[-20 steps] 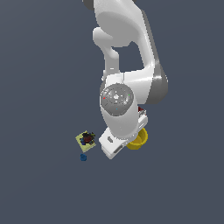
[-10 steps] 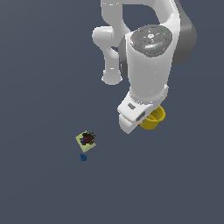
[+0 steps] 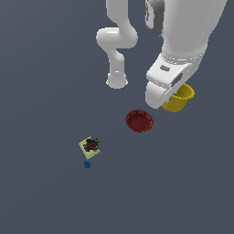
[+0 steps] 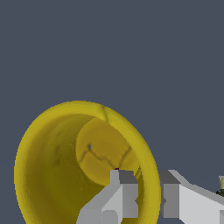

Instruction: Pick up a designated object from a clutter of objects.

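The bright yellow cup [image 3: 180,98] hangs in the air at the exterior view's right, partly hidden behind my white hand. In the wrist view the cup [image 4: 52,170] takes up the lower left, its open mouth facing the camera. My gripper [image 4: 148,192] is shut on the cup's rim, one finger inside the wall and one outside. The dark red ribbed bowl [image 3: 139,121] lies on the floor below and to the exterior view's left of the cup. The yellowish square piece with dark markings [image 3: 90,146] and the tiny blue object [image 3: 87,164] lie further left.
The arm's white base column [image 3: 117,64] stands behind the bowl. The floor is plain dark grey. An edge of the yellowish square piece shows at the rim of the wrist view [image 4: 221,183].
The arm has risen and swung to the exterior view's right, carrying the yellow cup up off the floor. The red bowl, hidden behind the arm before, is now uncovered.
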### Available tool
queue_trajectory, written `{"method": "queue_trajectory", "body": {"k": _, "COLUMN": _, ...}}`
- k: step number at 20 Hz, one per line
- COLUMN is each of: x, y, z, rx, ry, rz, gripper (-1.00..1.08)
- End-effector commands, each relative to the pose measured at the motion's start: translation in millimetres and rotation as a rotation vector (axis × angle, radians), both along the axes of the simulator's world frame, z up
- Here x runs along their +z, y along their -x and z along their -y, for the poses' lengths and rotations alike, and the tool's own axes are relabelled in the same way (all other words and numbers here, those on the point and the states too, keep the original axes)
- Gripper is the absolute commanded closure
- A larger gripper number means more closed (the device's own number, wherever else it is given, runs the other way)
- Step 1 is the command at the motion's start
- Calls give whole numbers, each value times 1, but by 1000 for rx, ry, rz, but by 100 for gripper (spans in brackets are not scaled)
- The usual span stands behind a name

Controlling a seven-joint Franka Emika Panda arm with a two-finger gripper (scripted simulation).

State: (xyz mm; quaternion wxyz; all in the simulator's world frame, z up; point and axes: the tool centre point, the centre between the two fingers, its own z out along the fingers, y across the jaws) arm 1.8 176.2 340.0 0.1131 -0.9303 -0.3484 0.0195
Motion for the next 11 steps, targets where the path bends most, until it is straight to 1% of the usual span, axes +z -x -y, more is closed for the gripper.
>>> {"method": "queue_trajectory", "body": {"k": 1, "x": 18, "y": 9, "z": -11, "rx": -1, "ry": -1, "rz": 1, "gripper": 108}}
{"method": "queue_trajectory", "body": {"k": 6, "x": 41, "y": 20, "z": -25, "rx": -1, "ry": -2, "rz": 2, "gripper": 108}}
{"method": "queue_trajectory", "body": {"k": 11, "x": 47, "y": 22, "z": -29, "rx": -2, "ry": -3, "rz": 2, "gripper": 108}}
